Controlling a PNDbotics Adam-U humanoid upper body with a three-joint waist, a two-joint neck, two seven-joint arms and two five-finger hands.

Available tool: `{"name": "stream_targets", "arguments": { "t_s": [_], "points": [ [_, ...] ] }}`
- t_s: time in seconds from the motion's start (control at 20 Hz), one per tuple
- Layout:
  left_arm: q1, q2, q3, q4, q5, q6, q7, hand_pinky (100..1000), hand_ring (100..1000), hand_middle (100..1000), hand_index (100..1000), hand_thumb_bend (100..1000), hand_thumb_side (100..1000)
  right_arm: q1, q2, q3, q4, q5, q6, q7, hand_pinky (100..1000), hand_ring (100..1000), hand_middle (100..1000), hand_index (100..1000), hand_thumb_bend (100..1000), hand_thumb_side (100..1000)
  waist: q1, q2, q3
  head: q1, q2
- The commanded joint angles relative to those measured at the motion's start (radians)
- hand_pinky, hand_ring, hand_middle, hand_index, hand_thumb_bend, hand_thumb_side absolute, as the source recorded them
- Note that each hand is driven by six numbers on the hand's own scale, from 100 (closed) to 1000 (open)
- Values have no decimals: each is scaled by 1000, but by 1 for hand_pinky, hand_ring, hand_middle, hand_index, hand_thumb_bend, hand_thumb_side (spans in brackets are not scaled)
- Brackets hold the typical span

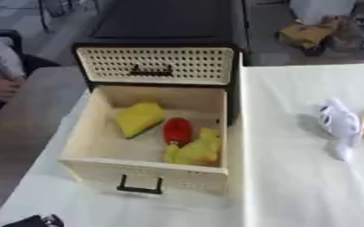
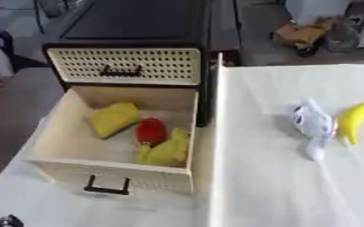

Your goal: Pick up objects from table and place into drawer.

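We see a curved yellow banana [image 2: 359, 119] lying on the white table [image 2: 278, 186], long axis running left-to-right, beside a white soft toy [image 2: 314, 125]; the open pale wooden drawer [image 1: 100, 153] holds yellow and red items. Our left hand [image 1: 36, 221] barely shows, and we cannot tell its fingers' state.

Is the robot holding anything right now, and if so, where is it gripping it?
Nothing is seen held. Only a dark bit of the left hand shows at the bottom edge; the banana and white toy lie untouched.

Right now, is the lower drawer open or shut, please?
Open: the lower drawer is pulled out, showing yellow items and a red one inside.
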Motion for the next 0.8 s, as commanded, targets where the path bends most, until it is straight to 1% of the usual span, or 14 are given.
{"name": "stream_targets", "arguments": {
  "t_s": [0.05,0.2,0.45,0.75,0.8],
  "points": [
    [-28,38,8,-13,-37,3,48,100,200,583,927,100,629,-6,-12,-12,-16,7,10,4,722,833,609,702,243,1000,-1,-14,-1,8,-12],
    [-50,38,9,-13,-87,5,88,100,210,607,933,100,619,-2,-9,-11,-16,9,16,10,722,834,608,701,246,1000,0,-14,-3,12,-14],
    [-67,36,8,-13,-150,22,140,100,216,618,936,100,632,1,-2,-13,-16,10,24,12,722,835,608,700,254,1000,0,-12,-7,19,-21],
    [-80,27,4,-13,-170,46,132,100,226,648,947,100,631,1,5,-19,-16,12,28,12,722,836,608,701,254,1000,-2,-8,-13,27,-30],
    [-85,26,4,-13,-173,50,126,100,230,670,954,100,634,1,5,-19,-16,11,27,11,722,836,608,701,256,1000,-3,-7,-13,30,-32]
  ]
}}
